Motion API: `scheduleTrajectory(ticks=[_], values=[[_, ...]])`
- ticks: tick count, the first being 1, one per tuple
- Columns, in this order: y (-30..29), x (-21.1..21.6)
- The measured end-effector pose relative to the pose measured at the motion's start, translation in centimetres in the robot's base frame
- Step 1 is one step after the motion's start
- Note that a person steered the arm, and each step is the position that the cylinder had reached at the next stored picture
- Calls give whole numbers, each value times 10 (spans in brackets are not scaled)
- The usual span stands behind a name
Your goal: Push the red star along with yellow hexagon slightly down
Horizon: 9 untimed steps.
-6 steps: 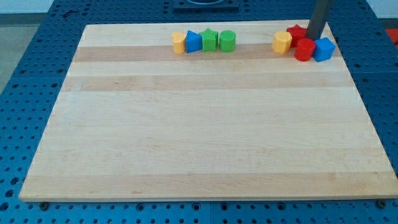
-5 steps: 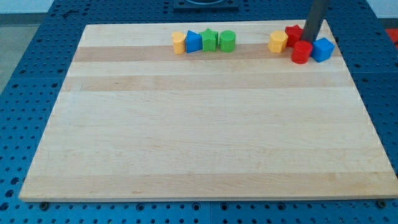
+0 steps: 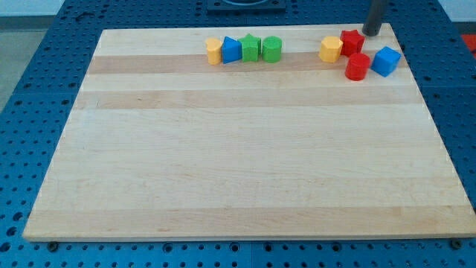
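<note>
The near part of the pale wooden board [image 3: 238, 171] carries no blocks; everything sits in a band close to the view's top edge.

Nearest to us on the view's right is a red round block [image 3: 358, 66], with a blue cube-like block [image 3: 386, 61] just beside it on its right. Slightly farther back stand the yellow hexagon block [image 3: 331, 49] and, touching or very nearly touching its right side, the red star block [image 3: 352, 42]. To the view's left, well apart from these, is a tight row: a second yellow block [image 3: 214, 51], a blue block [image 3: 232, 50], a green star-like block [image 3: 251, 48] and a green round block [image 3: 271, 49].

That makes eight blocks: two yellow, two blue, two green, two red.

Farthest back is our tip [image 3: 371, 33], a bare rod end holding nothing, just above and right of the red star and not touching it.

We judge this to be the lining-up step. The next move calls for bringing our tip to the top side of the star-and-hexagon pair, near their seam, then sliding gently downwards, taking care not to drive the star into the red round block.
</note>
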<state>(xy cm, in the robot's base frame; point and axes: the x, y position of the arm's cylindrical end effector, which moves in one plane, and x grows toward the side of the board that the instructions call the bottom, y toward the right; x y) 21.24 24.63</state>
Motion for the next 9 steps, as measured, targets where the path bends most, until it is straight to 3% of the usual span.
scheduleTrajectory(ticks=[1,3,9], values=[[-10,1],[-54,50],[-84,84]])
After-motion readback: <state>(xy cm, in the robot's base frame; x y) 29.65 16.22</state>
